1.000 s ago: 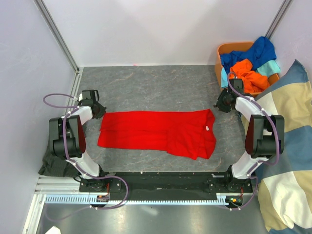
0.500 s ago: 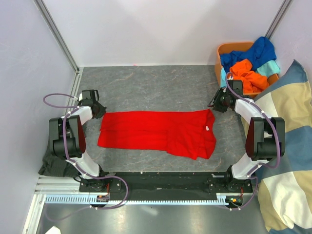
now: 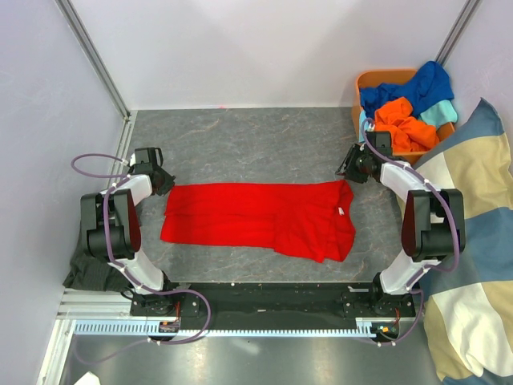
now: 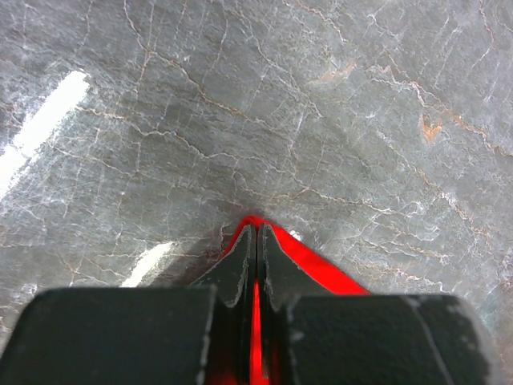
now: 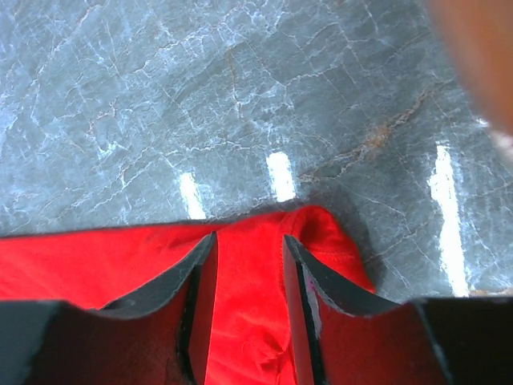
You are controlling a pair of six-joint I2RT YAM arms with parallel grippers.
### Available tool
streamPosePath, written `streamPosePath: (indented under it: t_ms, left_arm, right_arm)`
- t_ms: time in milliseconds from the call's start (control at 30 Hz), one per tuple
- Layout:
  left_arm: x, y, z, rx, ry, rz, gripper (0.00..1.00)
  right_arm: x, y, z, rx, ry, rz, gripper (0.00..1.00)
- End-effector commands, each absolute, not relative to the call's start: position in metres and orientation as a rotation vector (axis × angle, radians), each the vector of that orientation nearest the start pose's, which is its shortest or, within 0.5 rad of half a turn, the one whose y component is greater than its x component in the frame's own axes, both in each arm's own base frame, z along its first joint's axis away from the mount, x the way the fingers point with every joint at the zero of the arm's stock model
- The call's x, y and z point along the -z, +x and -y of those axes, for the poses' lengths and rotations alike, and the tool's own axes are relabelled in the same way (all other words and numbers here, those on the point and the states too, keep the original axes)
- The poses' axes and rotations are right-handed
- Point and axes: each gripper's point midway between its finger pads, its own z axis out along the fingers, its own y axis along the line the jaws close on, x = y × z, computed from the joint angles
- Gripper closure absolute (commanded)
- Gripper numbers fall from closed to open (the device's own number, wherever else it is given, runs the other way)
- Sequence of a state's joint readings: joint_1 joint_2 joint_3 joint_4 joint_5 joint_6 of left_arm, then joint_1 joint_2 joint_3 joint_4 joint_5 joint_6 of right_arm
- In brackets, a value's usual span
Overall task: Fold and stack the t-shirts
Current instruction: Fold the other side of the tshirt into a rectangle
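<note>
While your left gripper (image 3: 160,178) is pressed together on the left corner of the red shirt (image 3: 264,216), pinching the fabric, your right gripper (image 3: 350,166) stands spread at the shirt's far right corner. In the right wrist view you can see its fingers (image 5: 194,281) hovering above the red fabric without closing on it. The red shirt lies flat as a long strip across the middle of the bench (image 3: 240,136). At the bench's far right corner, a basket (image 3: 378,75) holds the blue shirt (image 3: 417,84), orange shirt (image 3: 405,124) and teal shirt (image 3: 439,112) in a heap.
</note>
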State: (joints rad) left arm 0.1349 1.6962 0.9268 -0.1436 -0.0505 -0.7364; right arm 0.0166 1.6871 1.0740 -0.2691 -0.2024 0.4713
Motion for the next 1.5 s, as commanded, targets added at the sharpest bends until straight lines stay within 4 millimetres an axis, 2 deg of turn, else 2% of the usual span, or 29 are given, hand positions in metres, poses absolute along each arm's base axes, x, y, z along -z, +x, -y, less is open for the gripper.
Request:
streamPosePath:
  t_ms: [0, 133, 300, 467, 633, 867, 1167, 1367, 1467]
  left_arm:
    - [-0.039, 0.412, -0.039, 0.203, -1.049, -2.210, 0.98]
    - [-0.037, 0.411, -0.038, 0.204, -1.053, -2.216, 0.98]
    - [-0.035, 0.410, -0.037, 0.207, -1.057, -2.219, 0.98]
    - [-0.035, 0.411, -0.038, 0.210, -1.064, -2.218, 0.98]
    - [-0.033, 0.411, -0.038, 0.209, -1.066, -2.222, 0.98]
    - [-0.030, 0.409, -0.038, 0.201, -1.069, -2.228, 0.98]
    - [-0.029, 0.409, -0.037, 0.201, -1.068, -2.231, 0.98]
    - [-0.027, 0.407, -0.038, 0.197, -1.072, -2.235, 0.98]
    - [-0.026, 0.407, -0.038, 0.197, -1.074, -2.235, 0.98]
  right_arm:
    - [-0.051, 0.382, -0.076, -0.431, 0.408, -2.595, 0.50]
    - [-0.065, 0.387, -0.061, -0.315, 0.429, -2.536, 0.38]
    - [-0.099, 0.395, -0.046, -0.228, 0.428, -2.429, 0.35]
    - [-0.110, 0.392, -0.045, -0.218, 0.397, -2.425, 0.34]
    - [-0.101, 0.383, -0.052, -0.226, 0.366, -2.470, 0.34]
    - [-0.073, 0.365, -0.068, -0.249, 0.342, -2.537, 0.36]
    - [-0.053, 0.364, -0.074, -0.255, 0.344, -2.573, 0.43]
    - [-0.048, 0.370, -0.073, -0.240, 0.348, -2.569, 0.54]
    - [-0.043, 0.371, -0.072, -0.232, 0.354, -2.578, 0.67]
